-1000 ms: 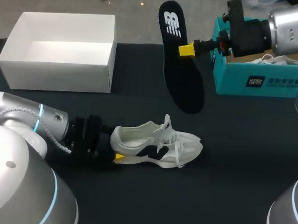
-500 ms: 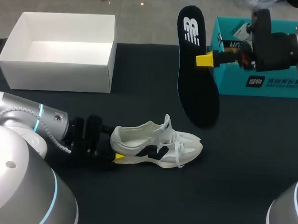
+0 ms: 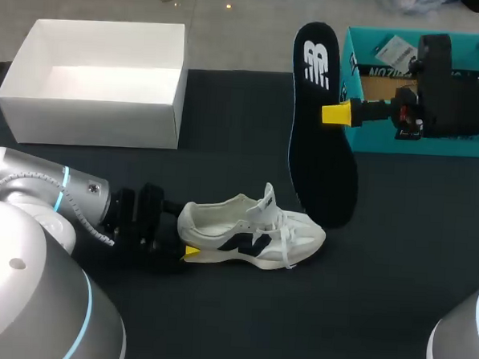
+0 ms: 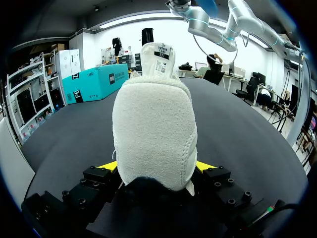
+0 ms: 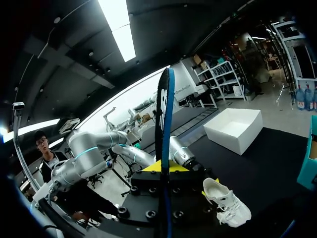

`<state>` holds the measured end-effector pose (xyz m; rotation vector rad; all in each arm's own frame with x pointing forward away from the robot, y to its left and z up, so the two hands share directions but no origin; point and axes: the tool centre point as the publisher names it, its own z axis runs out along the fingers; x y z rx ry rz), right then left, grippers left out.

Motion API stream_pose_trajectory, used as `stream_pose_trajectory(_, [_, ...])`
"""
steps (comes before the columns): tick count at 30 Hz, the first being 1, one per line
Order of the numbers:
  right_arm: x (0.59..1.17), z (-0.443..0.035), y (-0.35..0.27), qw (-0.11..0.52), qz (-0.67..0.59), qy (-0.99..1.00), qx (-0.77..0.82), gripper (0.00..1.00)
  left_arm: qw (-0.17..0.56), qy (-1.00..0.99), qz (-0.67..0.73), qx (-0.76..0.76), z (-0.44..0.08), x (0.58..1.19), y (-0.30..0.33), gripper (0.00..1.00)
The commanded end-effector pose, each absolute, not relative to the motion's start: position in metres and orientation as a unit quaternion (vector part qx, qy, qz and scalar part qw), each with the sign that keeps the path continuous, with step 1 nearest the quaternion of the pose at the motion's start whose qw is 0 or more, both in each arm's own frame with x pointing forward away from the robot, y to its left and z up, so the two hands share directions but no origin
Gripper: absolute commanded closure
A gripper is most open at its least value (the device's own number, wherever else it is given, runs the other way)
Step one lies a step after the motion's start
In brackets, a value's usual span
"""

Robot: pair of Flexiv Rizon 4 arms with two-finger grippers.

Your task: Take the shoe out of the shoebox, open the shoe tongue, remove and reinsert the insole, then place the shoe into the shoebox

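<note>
1. Your left gripper point(image 4: 156, 169) has its two yellow fingertips pressed against opposite sides of the heel of the white shoe point(image 4: 153, 134); it is clamped on the heel, which fills the space straight ahead of the gripper in the left wrist view.
2. In the head view that left gripper point(image 3: 186, 243) sits at the lower left of centre; the shoe point(image 3: 253, 232) lies on its sole on the black table point(image 3: 379, 275), heel toward the left of the frame and toe toward the right; the tongue point(image 3: 266, 199) stands up out of the opening.
3. Your right gripper point(image 5: 163, 167) is closed on the black insole point(image 5: 163, 109); the right wrist view shows the insole edge-on, rising straight up from between the yellow tips.
4. In the head view the right gripper point(image 3: 337, 114) comes in from the right edge at the upper right; it pinches the insole point(image 3: 321, 160) by its side, the insole hanging in the air, heel end up and toe end down, its lower end just above and to the right of the shoe's toe; you cannot tell whether they touch.
5. The teal shoebox point(image 3: 362, 142) stands at the upper right behind the right gripper; an open white box point(image 3: 90, 122) stands at the upper left, well apart from the shoe.
</note>
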<state>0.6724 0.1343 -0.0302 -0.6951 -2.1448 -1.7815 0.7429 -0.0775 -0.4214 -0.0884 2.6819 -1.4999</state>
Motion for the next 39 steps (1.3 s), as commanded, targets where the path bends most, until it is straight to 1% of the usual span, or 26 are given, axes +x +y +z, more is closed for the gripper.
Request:
stream_pose_trajectory(1, [0.659,-0.029,0.126,0.138,-0.612,-0.740,-0.240,1.00,0.034,0.872,-0.487,-0.029,-0.421,0.742,-0.077,1.00])
stream_pose_trajectory(11, [0.643,-0.036,0.127,0.175,-0.606,-0.735,-0.248,1.00,0.034,0.872,-0.487,-0.029,-0.421,0.742,-0.077,1.00])
stream_pose_trajectory(30, [0.643,-0.036,0.127,0.175,-0.606,-0.735,-0.248,1.00,0.034,0.872,-0.487,-0.029,-0.421,0.742,-0.077,1.00])
stream_pose_trajectory(34, [0.643,-0.036,0.127,0.175,-0.606,-0.735,-0.248,1.00,0.044,0.880,-0.471,-0.035,-0.413,0.741,-0.062,1.00])
stream_pose_trajectory(35, [0.643,-0.036,0.127,0.175,-0.606,-0.735,-0.248,1.00,0.041,0.885,-0.462,-0.037,-0.413,0.742,-0.060,0.75])
stream_pose_trajectory(36, [0.643,-0.036,0.127,0.175,-0.606,-0.735,-0.248,1.00,0.038,0.891,-0.450,-0.039,-0.413,0.742,-0.058,0.22])
stream_pose_trajectory(37, [0.643,-0.036,0.127,0.175,-0.606,-0.735,-0.248,1.00,0.033,0.896,-0.441,-0.037,-0.414,0.742,-0.057,0.00])
stream_pose_trajectory(39, [0.643,-0.036,0.127,0.175,-0.606,-0.735,-0.248,1.00,0.025,0.906,-0.421,-0.037,-0.414,0.742,-0.055,0.00])
